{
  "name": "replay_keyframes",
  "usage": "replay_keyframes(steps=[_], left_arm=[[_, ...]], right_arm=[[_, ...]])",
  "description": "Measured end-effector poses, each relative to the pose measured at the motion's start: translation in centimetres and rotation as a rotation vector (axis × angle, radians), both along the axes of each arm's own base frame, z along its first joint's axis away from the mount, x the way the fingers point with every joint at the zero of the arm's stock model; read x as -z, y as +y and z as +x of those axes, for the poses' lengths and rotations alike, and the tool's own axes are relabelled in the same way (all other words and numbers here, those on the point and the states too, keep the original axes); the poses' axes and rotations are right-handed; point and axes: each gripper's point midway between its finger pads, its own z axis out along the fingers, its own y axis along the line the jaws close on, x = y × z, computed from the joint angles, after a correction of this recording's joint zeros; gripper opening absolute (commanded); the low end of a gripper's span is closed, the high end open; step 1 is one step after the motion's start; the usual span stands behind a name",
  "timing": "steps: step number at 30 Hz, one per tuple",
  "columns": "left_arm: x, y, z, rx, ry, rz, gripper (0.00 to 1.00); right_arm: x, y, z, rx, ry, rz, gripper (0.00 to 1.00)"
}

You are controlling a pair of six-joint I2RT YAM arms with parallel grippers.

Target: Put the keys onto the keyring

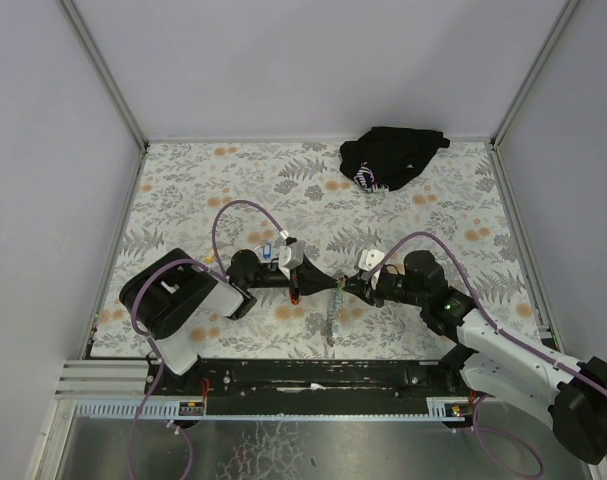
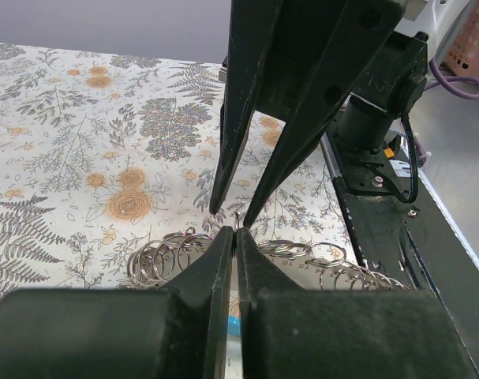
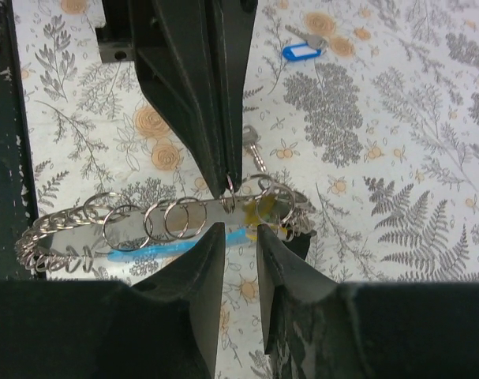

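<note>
The keyring strap [image 3: 168,249] [image 1: 330,318] carries a row of several metal rings [image 3: 184,217] and a light-blue section. It is held above the table between both arms. My left gripper [image 3: 228,186] is shut on one small ring near the strap's far end; its closed tips also show in the left wrist view [image 2: 235,231]. My right gripper [image 3: 241,233] is open, with its fingers just in front of that ring and not touching it. A yellow tag [image 3: 260,212] hangs at the rings. A key with a blue tag [image 3: 301,52] and a key with a red-orange tag lie on the table.
A black cloth bundle [image 1: 391,158] lies at the back right of the flowered tablecloth [image 1: 233,190]. The black base rail [image 1: 313,372] runs along the near edge. Grey walls enclose the table on three sides. Purple cables loop over both arms.
</note>
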Motion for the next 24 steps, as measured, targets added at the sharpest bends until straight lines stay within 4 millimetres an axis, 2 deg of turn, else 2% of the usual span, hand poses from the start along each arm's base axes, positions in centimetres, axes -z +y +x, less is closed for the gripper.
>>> replay_keyframes(steps=[4, 7, 10, 15, 24], left_arm=[[-0.1, 0.0, 0.0, -0.001, -0.001, -0.001, 0.00], [-0.4, 0.1, 0.0, -0.005, -0.008, -0.008, 0.00], [-1.0, 0.1, 0.3, -0.019, -0.018, -0.019, 0.00], [-1.1, 0.2, 0.8, -0.045, -0.018, -0.025, 0.00], [-1.0, 0.6, 3.7, -0.158, -0.002, -0.034, 0.00]], right_arm=[[-0.7, 0.5, 0.2, -0.014, -0.026, 0.030, 0.30], [-1.2, 0.6, 0.4, -0.010, -0.040, 0.048, 0.36], [-1.7, 0.5, 0.5, 0.003, -0.046, 0.061, 0.37], [-2.2, 0.4, 0.3, 0.013, -0.030, 0.073, 0.47], [-4.3, 1.6, -0.6, 0.003, 0.027, 0.117, 0.49]])
